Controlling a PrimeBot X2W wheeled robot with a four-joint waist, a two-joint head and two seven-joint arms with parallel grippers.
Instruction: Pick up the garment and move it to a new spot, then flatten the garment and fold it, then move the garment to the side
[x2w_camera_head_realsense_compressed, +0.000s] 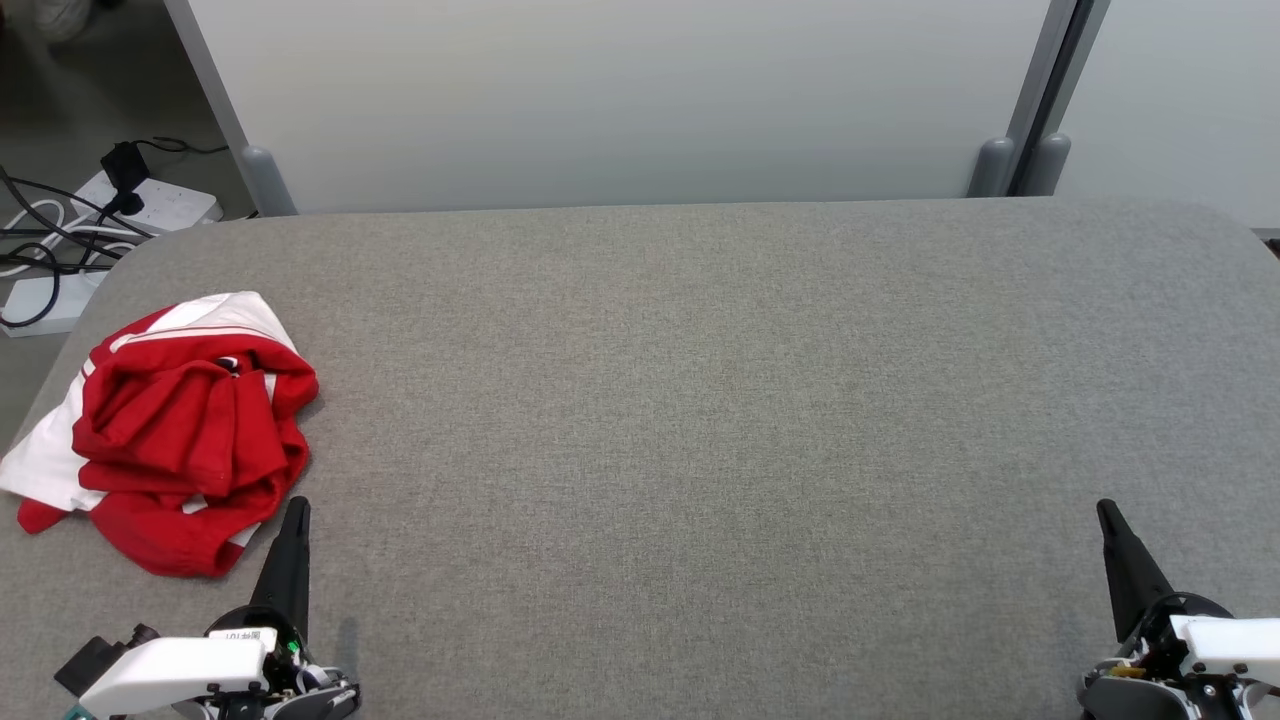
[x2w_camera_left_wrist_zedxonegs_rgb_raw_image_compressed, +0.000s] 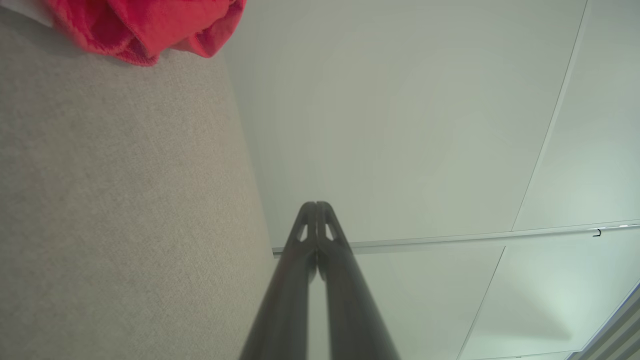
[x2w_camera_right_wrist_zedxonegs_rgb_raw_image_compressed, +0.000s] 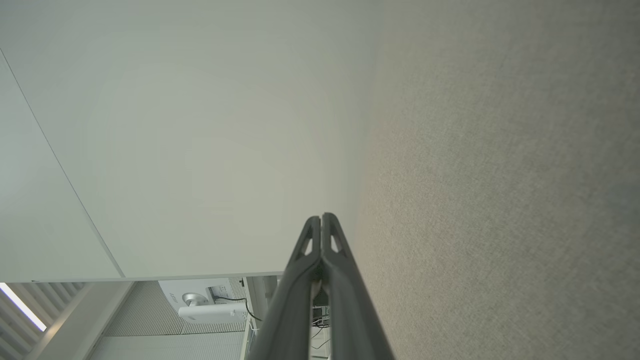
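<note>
Big grey woven-fabric table top (x2w_camera_head_realsense_compressed: 700, 400), pale partition panel (x2w_camera_head_realsense_compressed: 620, 100) standing behind it.

Crumpled red-and-white fabric garment (x2w_camera_head_realsense_compressed: 180, 430) sits bunched in a heap at the table's left side, near the left edge. The rest of the surface is bare.

Left gripper (x2w_camera_head_realsense_compressed: 295, 512): fingers pressed together, holding nothing, tip just beside the heap's near-right hem. In the left wrist view the red cloth is off to one side of the fingers, not between them.

Right gripper (x2w_camera_head_realsense_compressed: 1108, 512): fingers also closed together and empty, well apart from the garment at the lower right.

White power strip with black cables (x2w_camera_head_realsense_compressed: 150, 205) is on the floor past the table's left corner.

Looks like step one, the pick, hasn't started. My read on the next move: open the left fingers, swing left over the heap, pinch a raised fold, then carry it toward the open middle. There's a risk of grabbing only one layer and dragging the rest.
</note>
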